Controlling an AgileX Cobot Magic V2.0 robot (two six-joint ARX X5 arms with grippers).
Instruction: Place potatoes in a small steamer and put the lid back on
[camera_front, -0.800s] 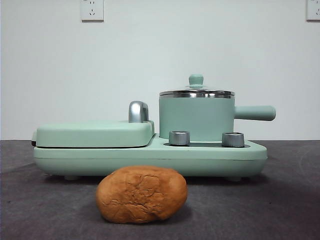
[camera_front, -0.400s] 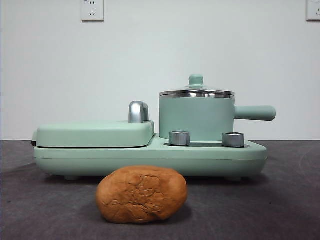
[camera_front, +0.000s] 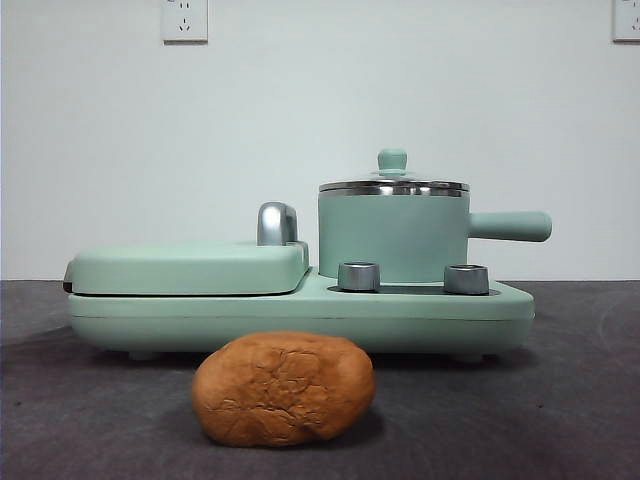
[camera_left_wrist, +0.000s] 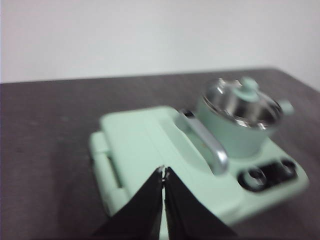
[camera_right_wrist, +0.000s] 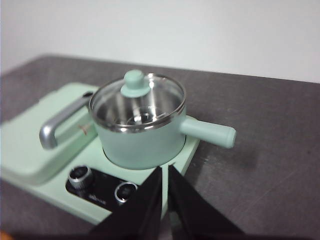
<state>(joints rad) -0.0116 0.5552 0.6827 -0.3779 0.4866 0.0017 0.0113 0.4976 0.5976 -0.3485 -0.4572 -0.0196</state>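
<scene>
A large orange-brown potato (camera_front: 284, 388) lies on the dark table, in front of the mint-green appliance. The small steamer (camera_front: 394, 235) (camera_right_wrist: 140, 137) (camera_left_wrist: 235, 131) stands on the appliance's right side, its straight handle (camera_front: 510, 226) (camera_right_wrist: 208, 131) pointing right. The glass lid (camera_front: 393, 184) (camera_right_wrist: 137, 102) with its mint knob (camera_front: 392, 159) (camera_right_wrist: 134, 82) sits on the steamer. My left gripper (camera_left_wrist: 163, 172) hovers shut in front of the griddle, holding nothing. My right gripper (camera_right_wrist: 165, 170) hovers shut in front of the steamer, also holding nothing. Neither gripper shows in the front view.
The flat hinged griddle (camera_front: 190, 268) (camera_left_wrist: 145, 145) with its chrome handle (camera_front: 277, 223) (camera_left_wrist: 205, 142) (camera_right_wrist: 62, 122) fills the appliance's left half. Two steel control knobs (camera_front: 359, 276) (camera_front: 466, 279) sit on the base in front of the steamer. A white wall stands behind.
</scene>
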